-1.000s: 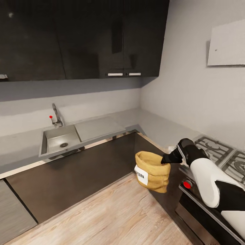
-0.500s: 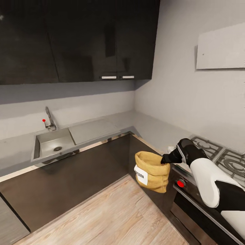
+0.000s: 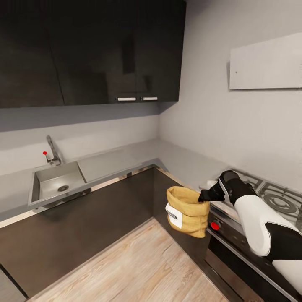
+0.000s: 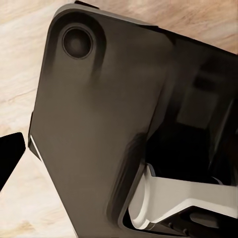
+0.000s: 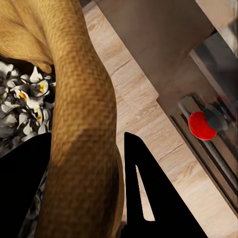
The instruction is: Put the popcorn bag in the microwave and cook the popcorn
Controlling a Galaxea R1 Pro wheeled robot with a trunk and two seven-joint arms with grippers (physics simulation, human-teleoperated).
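The popcorn bag (image 3: 186,212), a tan sack with a white label, hangs in the air above the wooden floor in front of the stove. My right gripper (image 3: 204,196) is shut on its rolled rim at the right side. In the right wrist view the rim (image 5: 84,124) runs between the two black fingers (image 5: 144,198), and whitish popcorn (image 5: 20,109) with yellow specks fills the sack. The grey countertop (image 3: 126,157) runs along the wall and turns the corner. The microwave is out of view. A black fingertip (image 4: 10,156) of the left gripper shows beside my dark base.
A steel sink (image 3: 56,182) with a tap is set into the countertop at the left. A gas stove (image 3: 277,197) with a red knob (image 3: 215,225) stands right of the bag. Dark wall cabinets (image 3: 105,50) hang overhead. Wooden floor (image 3: 138,264) lies below.
The whole view has swung to the right, so sink and cabinets slid left in the picture. The bag and right arm keep their place in the picture, still gripped.
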